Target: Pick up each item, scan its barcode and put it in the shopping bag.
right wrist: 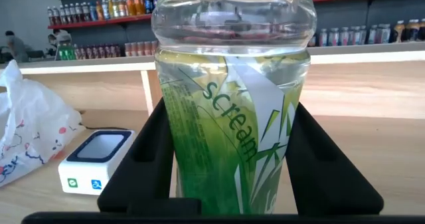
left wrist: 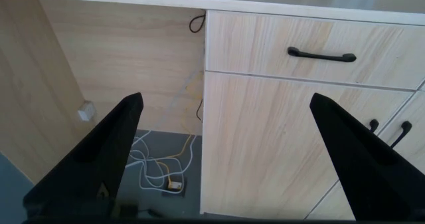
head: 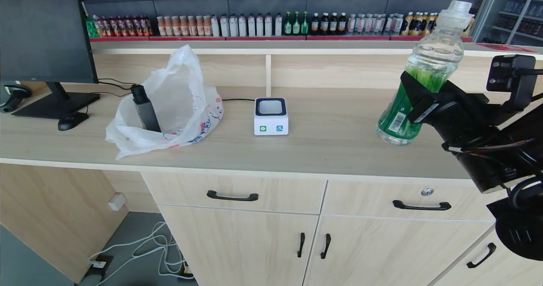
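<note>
Our right tool [head: 418, 97] pinches a green-labelled clear plastic bottle [head: 432, 52], tilted over the pale wooden worktop [head: 331, 146]; our left tool [left wrist: 226, 104] hangs spread.

1. One scanner [head: 271, 116] on the table [head: 331, 150].
2. One green-labelled bottle [head: 426, 67], right of the scanner.
3. One shopping bag [head: 182, 86], left of the scanner, with one dark bottle [head: 145, 110] inside.
4. One monitor [head: 44, 31] and one mouse [head: 72, 121], far left of the scanner.
</note>
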